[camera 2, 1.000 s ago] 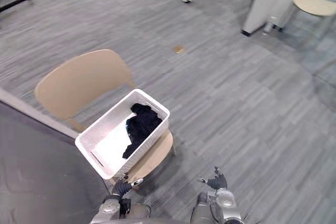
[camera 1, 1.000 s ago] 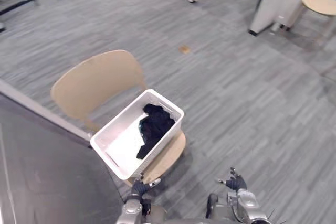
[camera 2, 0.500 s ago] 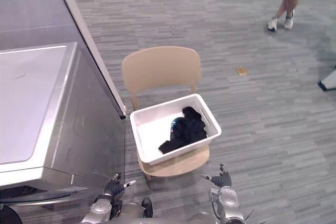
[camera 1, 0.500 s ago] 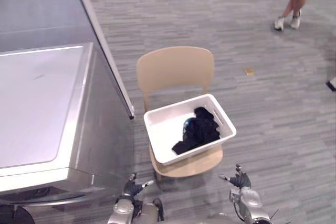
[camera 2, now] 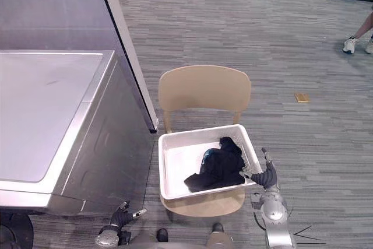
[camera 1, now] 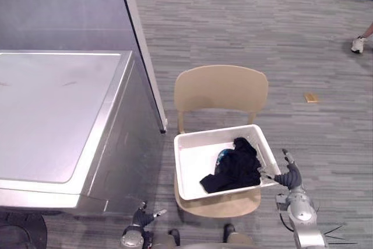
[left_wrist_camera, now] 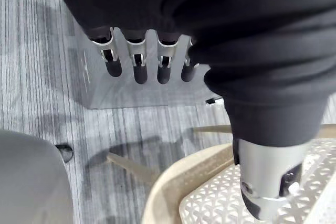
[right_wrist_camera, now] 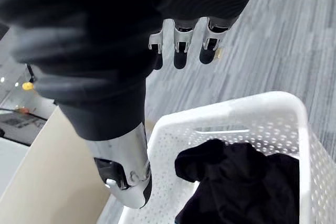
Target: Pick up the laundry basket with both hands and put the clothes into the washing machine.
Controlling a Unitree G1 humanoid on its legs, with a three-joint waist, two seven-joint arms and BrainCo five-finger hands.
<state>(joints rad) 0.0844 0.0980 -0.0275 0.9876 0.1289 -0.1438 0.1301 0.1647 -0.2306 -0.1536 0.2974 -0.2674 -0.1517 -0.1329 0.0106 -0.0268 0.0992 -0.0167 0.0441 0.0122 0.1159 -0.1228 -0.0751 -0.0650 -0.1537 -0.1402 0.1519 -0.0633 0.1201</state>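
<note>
Basket: the white laundry basket [camera 1: 195, 158] rests on the seat of the beige chair [camera 1: 221, 88], just right of the washing machine [camera 1: 52, 115]; it is not yet lifted.
Clothes: a dark heap of clothes [camera 1: 236, 167] lies in the basket's right half, against the right wall.
Right hand: the right hand [camera 1: 288, 174] is held just beside the basket's near right corner; its fingers are straight and spread, the thumb is pointed at the rim, and nothing is held; whether the thumb touches the rim cannot be told.
Left hand: the left hand [camera 1: 141, 217] is seen low and near, in front of the machine and left of the chair, apart from the basket's near left corner; its fingers are straight and relaxed, with nothing gripped.
Change: the whole view has been swung since half a second ago, so chair and basket are not taken to have moved; relative to the basket, the right hand has been brought up from below the seat's near edge to the rim; the left has been kept low.
Meaning: the right hand's reach for the clothes is judged half made; the clothes have yet to be met before a one-handed grasp; the left hand takes no part in it.
Machine: whether its door stands open cannot be told.
</note>
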